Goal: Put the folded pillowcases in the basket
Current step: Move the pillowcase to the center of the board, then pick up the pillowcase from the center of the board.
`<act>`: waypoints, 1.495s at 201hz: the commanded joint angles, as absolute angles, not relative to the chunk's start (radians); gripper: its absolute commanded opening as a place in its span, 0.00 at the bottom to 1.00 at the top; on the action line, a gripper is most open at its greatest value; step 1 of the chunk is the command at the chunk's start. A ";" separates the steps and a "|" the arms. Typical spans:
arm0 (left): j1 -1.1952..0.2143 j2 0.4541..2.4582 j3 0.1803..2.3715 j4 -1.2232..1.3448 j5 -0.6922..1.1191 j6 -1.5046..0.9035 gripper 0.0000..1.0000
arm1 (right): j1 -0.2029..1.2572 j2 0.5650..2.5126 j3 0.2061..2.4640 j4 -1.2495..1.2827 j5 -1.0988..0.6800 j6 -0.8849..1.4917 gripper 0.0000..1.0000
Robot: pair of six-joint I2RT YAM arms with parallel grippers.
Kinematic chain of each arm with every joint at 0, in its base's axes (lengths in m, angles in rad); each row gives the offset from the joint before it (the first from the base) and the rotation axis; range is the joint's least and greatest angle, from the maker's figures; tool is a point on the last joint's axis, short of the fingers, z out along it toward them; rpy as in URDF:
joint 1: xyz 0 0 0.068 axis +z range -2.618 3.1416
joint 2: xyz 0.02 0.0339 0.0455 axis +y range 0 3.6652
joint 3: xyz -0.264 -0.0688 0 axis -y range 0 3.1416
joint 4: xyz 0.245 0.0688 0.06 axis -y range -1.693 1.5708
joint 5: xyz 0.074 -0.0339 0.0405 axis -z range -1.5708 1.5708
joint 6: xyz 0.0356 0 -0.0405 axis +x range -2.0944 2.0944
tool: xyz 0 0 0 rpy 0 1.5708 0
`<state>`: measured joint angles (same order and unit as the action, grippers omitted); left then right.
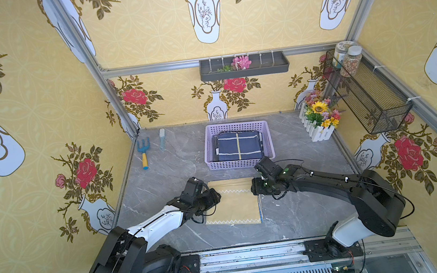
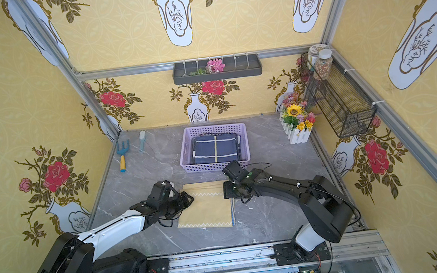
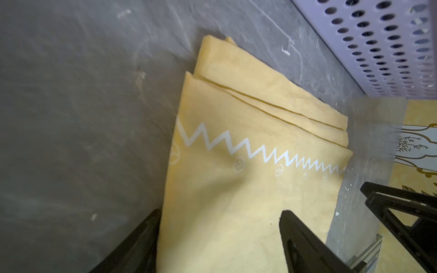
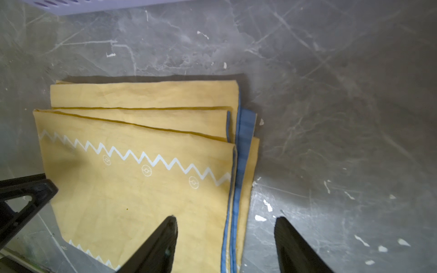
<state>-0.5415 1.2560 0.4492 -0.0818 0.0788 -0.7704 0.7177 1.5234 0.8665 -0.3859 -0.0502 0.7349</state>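
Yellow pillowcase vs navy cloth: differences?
Place: pillowcase lies on the table, short of the basket; cloth lies inside it.
Look: pillowcase is yellow with white zigzags and a blue edge; cloth is navy with pale stripes and one yellow stripe.
Reach: left gripper and right gripper straddle the pillowcase's side edges, open; nothing is at the cloth.
Shared: both are folded flat.
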 commanded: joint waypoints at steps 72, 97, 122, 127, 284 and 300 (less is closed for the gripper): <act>-0.605 1.304 0.467 -0.052 0.083 -0.815 0.70 | 0.706 1.557 0.833 -0.366 -0.029 0.766 0.68; -0.604 1.305 0.465 -0.052 0.078 -0.811 0.68 | 0.698 1.571 0.827 -0.354 -0.042 0.763 0.66; -0.604 1.310 0.465 -0.052 0.076 -0.808 0.66 | 0.698 1.593 0.831 -0.341 -0.052 0.763 0.65; -0.604 1.312 0.466 -0.052 0.075 -0.808 0.65 | 0.698 1.597 0.833 -0.339 -0.054 0.763 0.65; -0.604 1.365 0.457 -0.030 0.053 -0.801 0.26 | 0.696 1.650 0.849 -0.350 -0.063 0.771 0.16; -0.604 1.371 0.457 -0.026 0.055 -0.801 0.19 | 0.696 1.649 0.846 -0.352 -0.061 0.769 0.12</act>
<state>-0.6033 1.3579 0.4652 -0.0223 0.0547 -0.8112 0.6949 1.6424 0.8482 -0.3145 -0.0547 0.7624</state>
